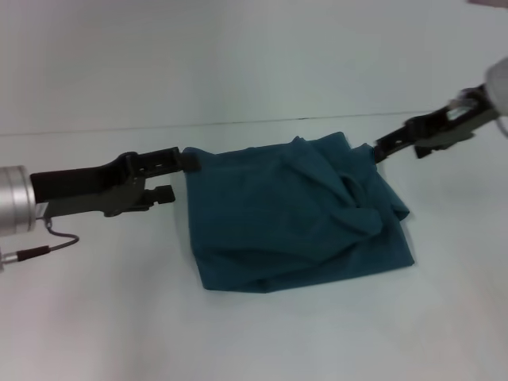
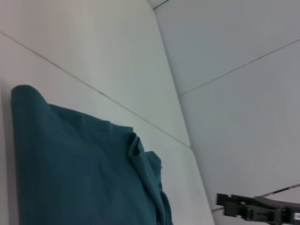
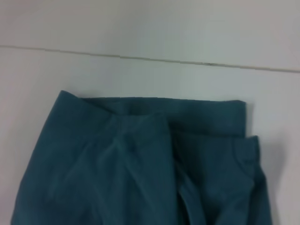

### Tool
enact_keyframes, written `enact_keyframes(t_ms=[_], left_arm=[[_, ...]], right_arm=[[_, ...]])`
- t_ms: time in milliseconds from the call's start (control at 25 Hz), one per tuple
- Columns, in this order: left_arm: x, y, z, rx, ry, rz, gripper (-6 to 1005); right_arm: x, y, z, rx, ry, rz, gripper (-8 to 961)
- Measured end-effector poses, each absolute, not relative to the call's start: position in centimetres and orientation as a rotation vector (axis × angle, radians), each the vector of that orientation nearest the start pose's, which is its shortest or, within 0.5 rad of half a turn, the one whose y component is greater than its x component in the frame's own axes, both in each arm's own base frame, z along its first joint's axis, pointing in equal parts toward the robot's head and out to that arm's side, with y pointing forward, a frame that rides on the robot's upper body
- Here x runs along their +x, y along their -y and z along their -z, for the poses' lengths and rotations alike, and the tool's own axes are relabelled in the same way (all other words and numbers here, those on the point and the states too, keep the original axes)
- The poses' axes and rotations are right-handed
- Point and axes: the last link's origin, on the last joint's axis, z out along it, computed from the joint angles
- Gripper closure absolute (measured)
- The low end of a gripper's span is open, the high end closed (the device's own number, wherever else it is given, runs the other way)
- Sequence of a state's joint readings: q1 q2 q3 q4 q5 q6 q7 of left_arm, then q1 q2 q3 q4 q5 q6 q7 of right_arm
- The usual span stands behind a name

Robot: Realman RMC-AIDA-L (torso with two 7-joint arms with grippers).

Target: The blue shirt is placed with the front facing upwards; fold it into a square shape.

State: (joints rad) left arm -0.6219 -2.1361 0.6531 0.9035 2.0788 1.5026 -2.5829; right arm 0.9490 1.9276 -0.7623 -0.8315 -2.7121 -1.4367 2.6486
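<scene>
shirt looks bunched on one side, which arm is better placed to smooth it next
Right, probably. The shirt's rumpled folds lie on its right side, where the right gripper sits at the far right corner. The left gripper is at the flatter far left corner.

We see the shirt [image 1: 298, 218] lying folded in a rough square on the tabletop [image 1: 119, 317], about midway across. The left gripper [image 1: 189, 161] sits at its far left corner, the right gripper [image 1: 379, 148] at its far right corner. Behind the tabletop stands a wall [image 1: 238, 55].
</scene>
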Motion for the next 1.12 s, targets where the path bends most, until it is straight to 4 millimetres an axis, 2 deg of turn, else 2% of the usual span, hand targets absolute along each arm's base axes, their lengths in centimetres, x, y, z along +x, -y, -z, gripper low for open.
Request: enact_keyframes(t_ms=[400,600,920,1120], left_arm=[[-22.2,-36.7,-2.5,-2.186,1.905,0.89,79],[-22.2,-36.8,-2.5,-2.18,1.906,0.895,79],[-22.3,-36.7,-2.4,-2.175,1.91,0.896,79],[-22.3,-36.7,-2.4,-2.175,1.909,0.899,79]], right_arm=[[18.7,-46.1,-2.3,-2.236,-1.333,0.131,79],[18.4,-46.2,-0.3,-2.241,-1.257,0.136,88],[19.3,-45.9,2.4,-2.237,-1.204,0.202,102],[19.8,-45.9,2.9,-2.222,-1.195,0.211,110]])
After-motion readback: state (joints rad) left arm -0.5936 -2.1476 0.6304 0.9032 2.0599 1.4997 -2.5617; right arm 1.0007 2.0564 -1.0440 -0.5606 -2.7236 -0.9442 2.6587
